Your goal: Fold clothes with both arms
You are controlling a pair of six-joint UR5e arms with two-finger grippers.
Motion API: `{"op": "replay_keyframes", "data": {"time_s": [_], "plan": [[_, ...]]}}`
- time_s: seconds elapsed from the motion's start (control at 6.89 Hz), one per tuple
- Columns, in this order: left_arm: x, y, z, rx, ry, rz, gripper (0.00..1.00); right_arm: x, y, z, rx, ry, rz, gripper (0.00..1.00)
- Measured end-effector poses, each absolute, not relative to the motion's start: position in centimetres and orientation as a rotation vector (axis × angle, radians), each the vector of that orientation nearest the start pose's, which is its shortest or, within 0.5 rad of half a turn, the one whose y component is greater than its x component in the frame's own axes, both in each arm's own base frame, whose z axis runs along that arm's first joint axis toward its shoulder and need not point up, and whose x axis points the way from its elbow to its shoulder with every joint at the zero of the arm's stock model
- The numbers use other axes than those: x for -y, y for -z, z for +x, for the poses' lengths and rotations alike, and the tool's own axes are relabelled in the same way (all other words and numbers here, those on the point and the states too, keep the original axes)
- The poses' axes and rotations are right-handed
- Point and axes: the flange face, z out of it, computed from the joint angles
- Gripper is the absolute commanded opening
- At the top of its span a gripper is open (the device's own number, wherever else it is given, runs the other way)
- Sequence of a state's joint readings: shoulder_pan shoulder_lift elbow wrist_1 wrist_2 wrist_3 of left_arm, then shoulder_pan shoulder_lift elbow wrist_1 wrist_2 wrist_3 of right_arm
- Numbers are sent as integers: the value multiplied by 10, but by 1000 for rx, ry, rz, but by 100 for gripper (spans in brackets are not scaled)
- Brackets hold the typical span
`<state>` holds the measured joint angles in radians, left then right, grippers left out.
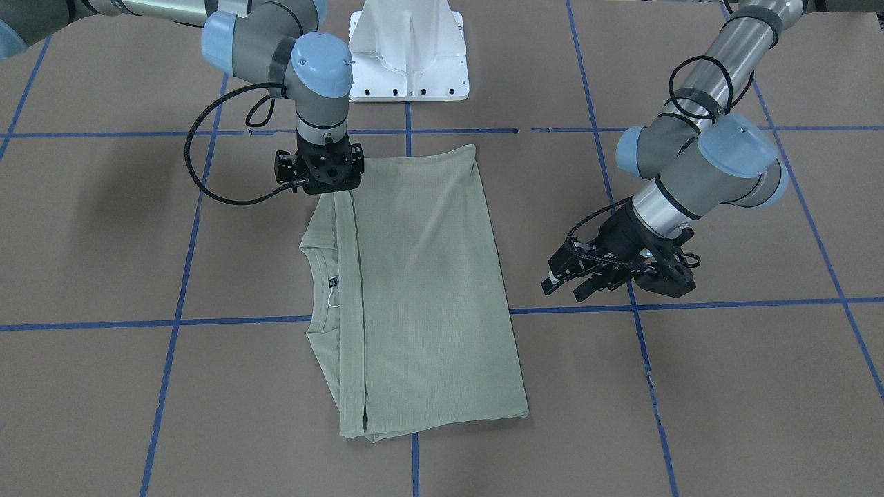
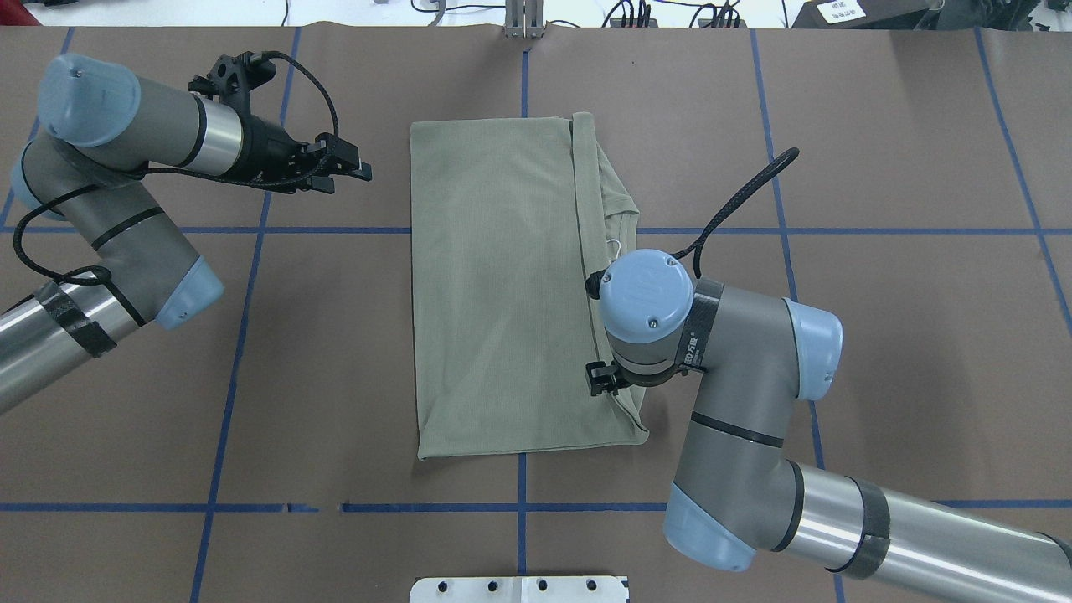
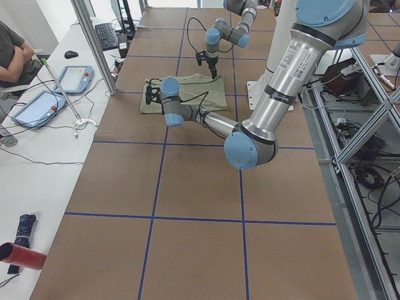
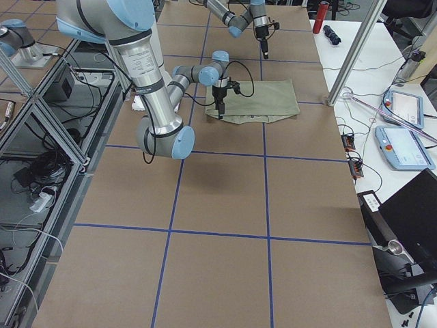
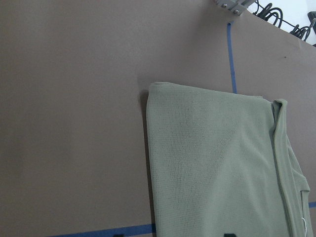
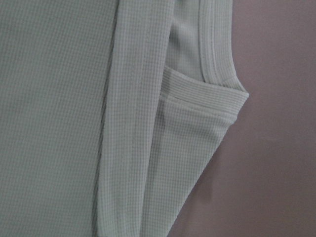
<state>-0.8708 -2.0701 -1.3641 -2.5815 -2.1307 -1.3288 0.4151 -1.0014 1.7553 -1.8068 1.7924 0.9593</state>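
The sage-green shirt (image 1: 421, 290) lies flat on the table, folded into a long rectangle (image 2: 494, 293). Its collar and black neck label (image 1: 332, 282) show at one long edge. My left gripper (image 1: 563, 288) is open and empty, held off the table beside the shirt's other long edge (image 2: 362, 170). My right gripper (image 1: 324, 181) points straight down at the shirt's corner nearest the robot, by the folded sleeve edge. Its fingertips are hidden under the wrist (image 2: 645, 310), so I cannot tell whether it is open or shut. The right wrist view shows the shirt's ribbed fabric (image 6: 59, 123) close up, with the brown table beside it.
The white pedestal base (image 1: 407, 55) stands at the robot's side of the table. Blue tape lines (image 1: 235, 322) cross the brown table. A metal post (image 3: 94, 44) and a desk with tablets (image 3: 37, 106) stand on the far side.
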Motion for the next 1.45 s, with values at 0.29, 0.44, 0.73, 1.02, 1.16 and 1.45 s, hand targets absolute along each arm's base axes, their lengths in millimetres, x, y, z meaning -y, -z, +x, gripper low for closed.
{"op": "replay_keyframes", "data": {"time_s": [0.29,0.44,0.73,1.02,1.16,1.45], "plan": [[577,-349,381,-1321,167,263,76,360,-294,-560,531,269,77,100],[577,-349,381,-1321,168,262,77,357,-291,-566,528,281,86,100],[577,-350,381,-1320,168,262,77,354,-283,-571,537,289,96,100],[576,-349,381,-1321,168,262,77,350,-281,-574,541,291,95,100],[576,-349,381,-1320,168,263,77,347,-283,-575,539,294,92,100],[576,-349,381,-1321,168,263,77,353,-297,-563,525,290,81,100]]}}
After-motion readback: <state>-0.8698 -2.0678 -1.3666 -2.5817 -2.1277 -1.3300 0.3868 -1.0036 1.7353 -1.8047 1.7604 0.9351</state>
